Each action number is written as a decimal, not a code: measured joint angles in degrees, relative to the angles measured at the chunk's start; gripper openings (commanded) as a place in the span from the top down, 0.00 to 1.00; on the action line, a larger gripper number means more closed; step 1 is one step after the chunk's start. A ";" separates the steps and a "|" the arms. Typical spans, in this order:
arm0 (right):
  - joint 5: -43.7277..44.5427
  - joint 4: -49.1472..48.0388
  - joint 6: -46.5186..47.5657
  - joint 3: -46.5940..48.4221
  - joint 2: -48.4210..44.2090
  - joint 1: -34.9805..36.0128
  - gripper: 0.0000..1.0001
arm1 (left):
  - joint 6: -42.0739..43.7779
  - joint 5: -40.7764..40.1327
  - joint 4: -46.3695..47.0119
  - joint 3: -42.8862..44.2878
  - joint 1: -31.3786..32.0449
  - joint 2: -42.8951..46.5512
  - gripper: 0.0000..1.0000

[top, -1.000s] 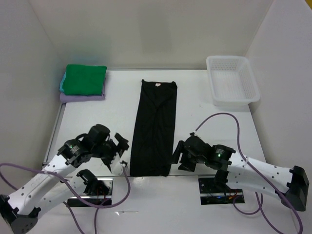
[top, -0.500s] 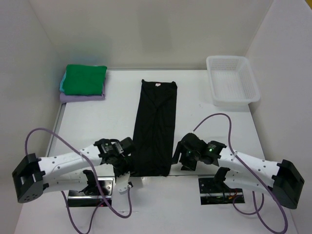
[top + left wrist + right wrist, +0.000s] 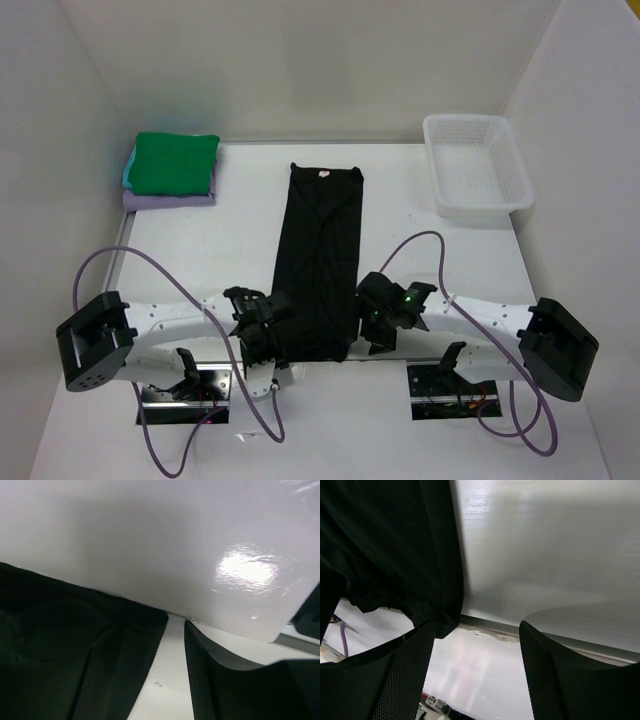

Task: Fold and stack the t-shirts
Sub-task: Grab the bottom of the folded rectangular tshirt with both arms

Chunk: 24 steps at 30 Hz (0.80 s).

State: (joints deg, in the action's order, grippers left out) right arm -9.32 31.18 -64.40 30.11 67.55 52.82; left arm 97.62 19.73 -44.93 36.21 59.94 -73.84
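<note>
The black t-shirt [image 3: 318,260] lies flat as a long strip down the middle of the worktop [image 3: 200,250], collar toward the far edge. From above I see the left gripper [image 3: 264,338] and right gripper [image 3: 373,326] at its two near corners. The folded t-shirts [image 3: 175,165], green on top, sit at the far-left corner, and a bin [image 3: 480,206] sits far right. On my left wrist camera the jaws stand apart, with the hem corner against one finger. On the right wrist camera the jaws are released too, and the cloth touches one fingertip.

Beneath the green shirt [image 3: 177,164], turquoise shirt [image 3: 127,172] and lavender shirt [image 3: 168,200] only as slivers.
</note>
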 measured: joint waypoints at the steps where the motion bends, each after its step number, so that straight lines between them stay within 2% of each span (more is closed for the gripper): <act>1: -0.37 -0.17 0.22 0.20 0.68 0.00 0.27 | 0.04 0.02 -0.42 0.81 0.00 -1.11 0.40; 2: -0.70 -0.33 0.48 0.44 1.29 0.00 0.27 | 0.02 0.02 -0.37 1.49 0.00 -1.99 0.40; 10: -3.08 -2.62 1.92 2.93 4.59 0.02 0.27 | -0.33 -0.33 2.49 2.45 1.75 -3.69 0.69; 11: -3.48 -2.89 1.92 2.93 4.63 0.09 0.27 | -0.50 -0.22 2.78 2.45 1.84 -3.72 0.80; 12: -3.67 -3.04 1.92 2.95 4.70 0.11 0.27 | -0.94 -0.07 3.13 2.43 1.88 -3.80 0.87; 15: -4.52 -3.78 1.95 2.99 5.55 0.66 0.29 | -2.56 0.31 4.52 2.49 1.88 -4.24 0.92; 19: -5.77 -4.98 1.66 3.04 8.46 3.61 0.31 | -4.87 0.50 5.66 2.49 1.88 -4.31 0.94; 22: -5.55 -6.27 1.29 3.91 10.45 5.31 0.41 | -6.47 0.48 6.38 2.49 1.88 -4.31 0.94; 23: -5.49 -6.54 1.16 4.37 11.47 5.77 0.54 | -6.88 0.46 6.60 2.49 1.88 -4.31 0.94; 24: -5.62 -6.73 1.18 4.83 12.31 5.88 0.63 | -7.76 0.46 6.86 2.49 1.88 -4.31 0.96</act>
State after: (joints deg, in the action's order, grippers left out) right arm -14.94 24.45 -63.22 34.94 79.85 58.70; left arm 89.86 20.18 -38.06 38.70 61.82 -78.15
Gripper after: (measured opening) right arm 0.527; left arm 0.063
